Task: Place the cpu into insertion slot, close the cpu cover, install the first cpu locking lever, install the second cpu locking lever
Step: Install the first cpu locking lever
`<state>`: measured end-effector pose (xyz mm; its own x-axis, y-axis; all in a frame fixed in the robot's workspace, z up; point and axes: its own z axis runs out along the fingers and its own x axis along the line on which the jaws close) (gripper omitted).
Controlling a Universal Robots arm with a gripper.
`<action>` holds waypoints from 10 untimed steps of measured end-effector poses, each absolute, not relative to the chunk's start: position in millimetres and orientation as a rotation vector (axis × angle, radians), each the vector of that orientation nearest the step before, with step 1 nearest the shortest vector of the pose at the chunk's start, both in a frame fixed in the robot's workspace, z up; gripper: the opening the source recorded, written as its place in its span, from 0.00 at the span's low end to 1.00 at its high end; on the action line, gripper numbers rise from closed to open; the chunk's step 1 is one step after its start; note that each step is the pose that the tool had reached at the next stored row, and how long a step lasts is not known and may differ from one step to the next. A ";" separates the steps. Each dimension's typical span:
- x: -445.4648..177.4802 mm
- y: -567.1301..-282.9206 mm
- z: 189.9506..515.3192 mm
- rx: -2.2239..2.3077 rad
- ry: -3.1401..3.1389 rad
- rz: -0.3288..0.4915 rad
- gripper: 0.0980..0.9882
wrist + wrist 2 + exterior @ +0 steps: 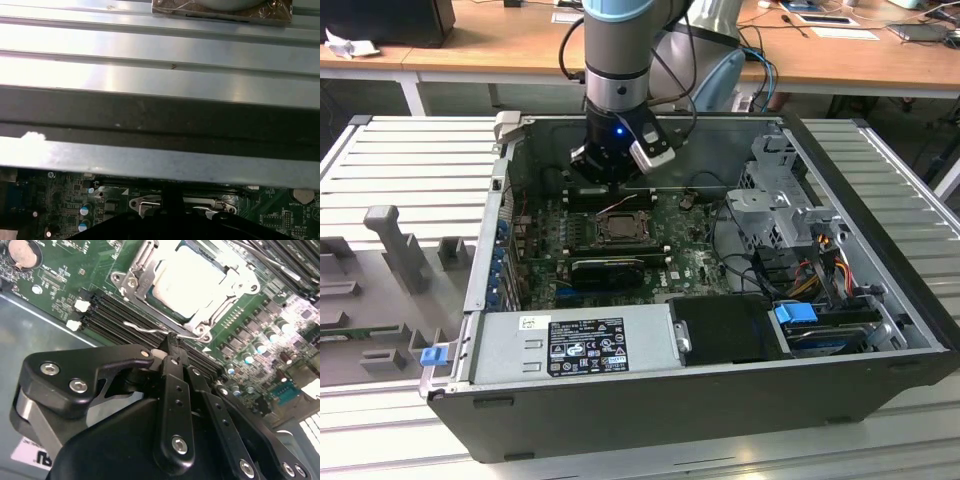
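Lay open on a ribbed metal bench [410,160]: a computer case [700,400], green motherboard [695,262] inside; held, near the motherboard's middle, the insertion slot [618,228], seen from the exterior view as a dark square with a metal rim; flanked the slot toward the exterior view's lower edge, a long black graphics card [608,268]; filled the case's near corner, a grey power supply [575,343]. Hung over the far edge of the slot, the arm's gripper [603,181], fingertips drawn together just beyond the socket rim; showed in the second wrist view as a black gripper [172,342] with fingers [175,371] pinched close, tips meeting at a thin wire locking lever [150,330] beside the slot; could not be told whether the wire was truly clamped. Sat in the slot [197,320], the cpu [187,280], pale metal top showing; lay down around it, the cpu cover [137,282], its silver frame flat against the socket.
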<state>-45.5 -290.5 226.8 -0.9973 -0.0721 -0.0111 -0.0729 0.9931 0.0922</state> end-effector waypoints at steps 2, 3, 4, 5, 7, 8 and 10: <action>-44.3 -290.6 225.9 -0.114 3.128 0.148 0.01; -44.0 -290.6 225.6 -0.114 3.128 0.151 0.01; -44.0 -290.6 225.5 -0.114 3.127 0.152 0.01; -43.9 -290.5 225.4 -0.114 3.127 0.153 0.01; -43.9 -290.5 225.4 -0.113 3.126 0.153 0.01; -43.9 -290.5 225.4 -0.114 3.126 0.153 0.01; -42.8 -290.1 225.4 -0.113 3.126 0.153 0.01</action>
<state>-42.8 -290.1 225.4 -0.9973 -0.0719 -0.0135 -0.0728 0.9926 0.0972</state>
